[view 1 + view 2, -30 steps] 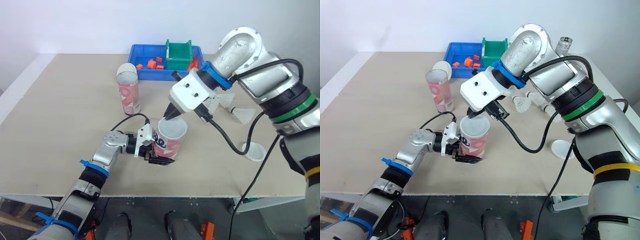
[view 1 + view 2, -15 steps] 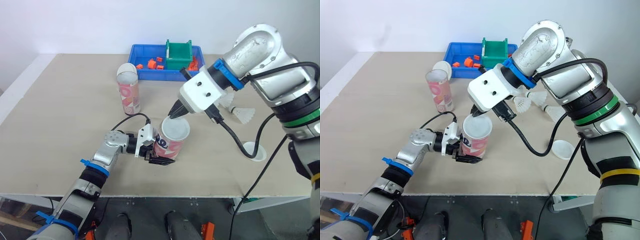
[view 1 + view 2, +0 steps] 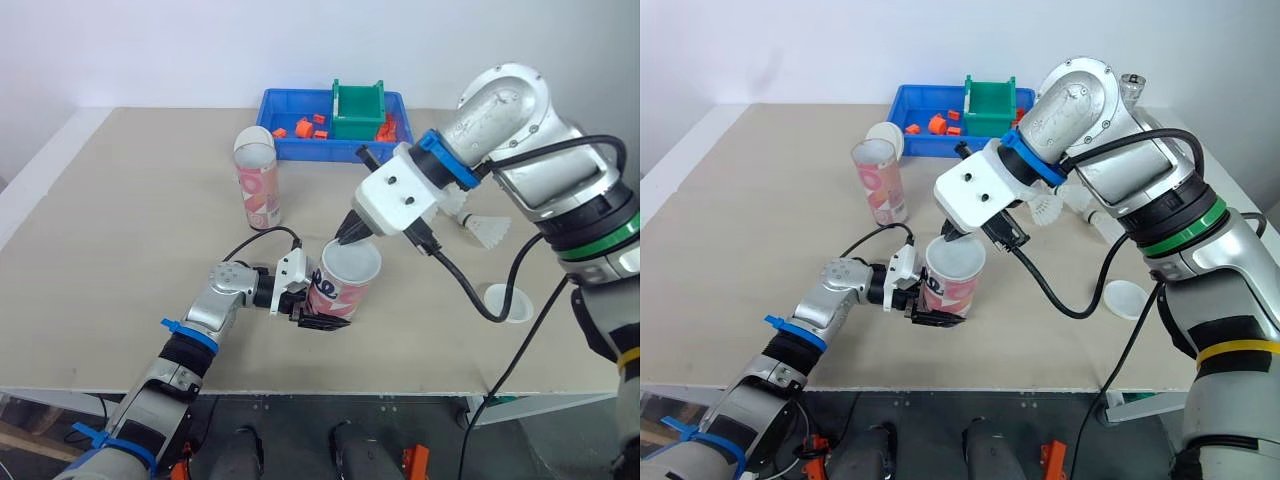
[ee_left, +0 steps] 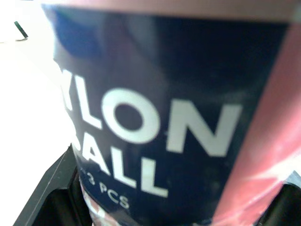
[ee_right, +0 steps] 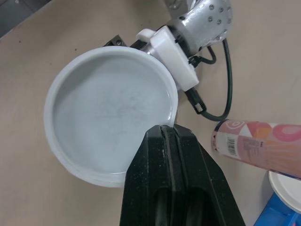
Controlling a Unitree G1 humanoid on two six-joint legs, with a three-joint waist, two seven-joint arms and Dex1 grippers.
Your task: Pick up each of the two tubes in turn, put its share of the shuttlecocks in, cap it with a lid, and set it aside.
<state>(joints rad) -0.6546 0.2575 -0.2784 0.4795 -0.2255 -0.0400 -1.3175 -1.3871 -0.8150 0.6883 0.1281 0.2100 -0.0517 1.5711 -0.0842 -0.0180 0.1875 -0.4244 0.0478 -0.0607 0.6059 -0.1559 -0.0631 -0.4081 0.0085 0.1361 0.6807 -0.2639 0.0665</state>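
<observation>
left gripper (image 3: 312, 308): jaws clamped on the lower wall of the near tube, close to the desk's front edge.
near tube (image 3: 335, 295): cardboard-looking cylinder, pink and white print, standing slightly tilted. Whether its base touches the desk (image 3: 120, 220) we can't tell.
label (image 4: 155, 127): navy panel, white capitals. We read "YLON", "ALL" and "3 PCS"; the rest is cut off.
capped lid (image 3: 350, 262): white, round, shallow, matte. It sits over the near tube's mouth, so its contents are hidden.
right gripper (image 5: 164, 134): black jaws pressed together, nothing between them, tips at the capped lid's rim on the far side.
loose lid (image 3: 505, 302): same white round type, flat on the desk to the right, well apart from the near tube.
shuttlecocks (image 3: 488, 230): white skirts, lying on the desk right of the arm, partly hidden by it.
far tube (image 3: 258, 190): same pink and white print, upright, back left of the near one.
spare lid (image 3: 886, 135): white disc just behind the far tube, on the tray side.
blue tray (image 3: 290, 105): rectangular plastic, at the far edge, holding small orange parts (image 3: 300, 128) and a green open bin (image 3: 358, 105).
</observation>
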